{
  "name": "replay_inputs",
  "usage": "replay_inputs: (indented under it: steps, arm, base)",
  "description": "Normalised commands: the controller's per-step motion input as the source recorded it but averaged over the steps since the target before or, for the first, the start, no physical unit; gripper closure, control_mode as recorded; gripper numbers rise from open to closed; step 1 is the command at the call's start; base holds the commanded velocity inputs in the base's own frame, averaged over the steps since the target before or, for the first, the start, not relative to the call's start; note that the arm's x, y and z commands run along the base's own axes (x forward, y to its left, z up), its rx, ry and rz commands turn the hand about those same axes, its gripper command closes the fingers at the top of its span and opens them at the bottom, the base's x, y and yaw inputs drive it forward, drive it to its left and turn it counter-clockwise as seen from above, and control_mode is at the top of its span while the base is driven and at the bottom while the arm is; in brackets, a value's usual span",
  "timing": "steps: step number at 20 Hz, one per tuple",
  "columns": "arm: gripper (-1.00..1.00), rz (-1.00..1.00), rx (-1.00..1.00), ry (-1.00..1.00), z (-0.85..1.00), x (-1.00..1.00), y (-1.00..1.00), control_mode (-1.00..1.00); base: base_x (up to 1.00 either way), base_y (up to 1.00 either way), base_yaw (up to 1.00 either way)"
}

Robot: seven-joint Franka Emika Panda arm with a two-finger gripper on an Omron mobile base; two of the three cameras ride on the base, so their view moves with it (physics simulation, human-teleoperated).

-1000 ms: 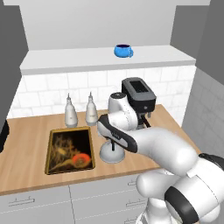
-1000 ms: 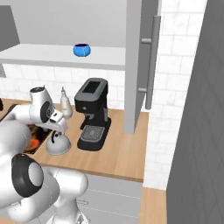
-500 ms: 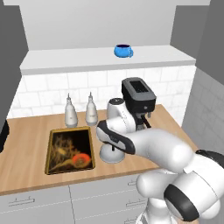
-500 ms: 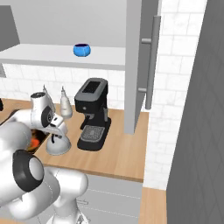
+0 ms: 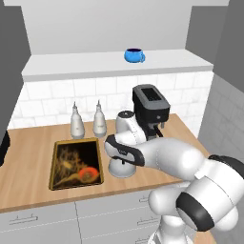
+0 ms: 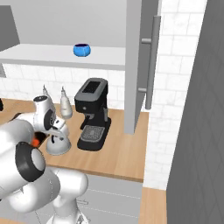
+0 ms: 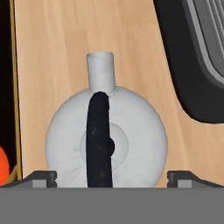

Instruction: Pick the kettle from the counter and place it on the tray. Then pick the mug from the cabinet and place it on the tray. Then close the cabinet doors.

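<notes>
Fingers (image 7: 112,177) spread, kettle (image 7: 106,135) handle between

The counter (image 5: 28,183) carries the tray (image 5: 76,163), kettle (image 7: 105,138), two bottles (image 5: 77,123) and coffee machine (image 6: 92,113).

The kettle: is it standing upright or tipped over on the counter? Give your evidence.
Upright. The kettle sits on its base on the counter, and the hand view looks straight down onto its black loop handle.

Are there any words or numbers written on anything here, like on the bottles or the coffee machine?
None that I can read: there are only small marks, too small to make out.
The bottles each have a small, faint mark.
The coffee machine is black, with small marks on its panel.
The tray has only a swirl picture, no letters.
The mug and kettle are bare.
</notes>
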Motion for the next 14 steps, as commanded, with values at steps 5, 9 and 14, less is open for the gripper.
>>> replay_inputs:
  steps: [5,9,14]
  arm:
    - [-1.00,0.00,0.00,0.00,-0.12,0.08,0.04,-1.00]
    - [1.00,0.00,0.00,0.00,-0.14,0.01,0.05,-1.00]
    - [1.00,0.00,0.00,0.00,-0.05,0.00,0.00,-1.00]
  base:
    - [0.00,0.00,0.00]
    - [0.00,0.00,0.00]
    - [0.00,0.00,0.00]
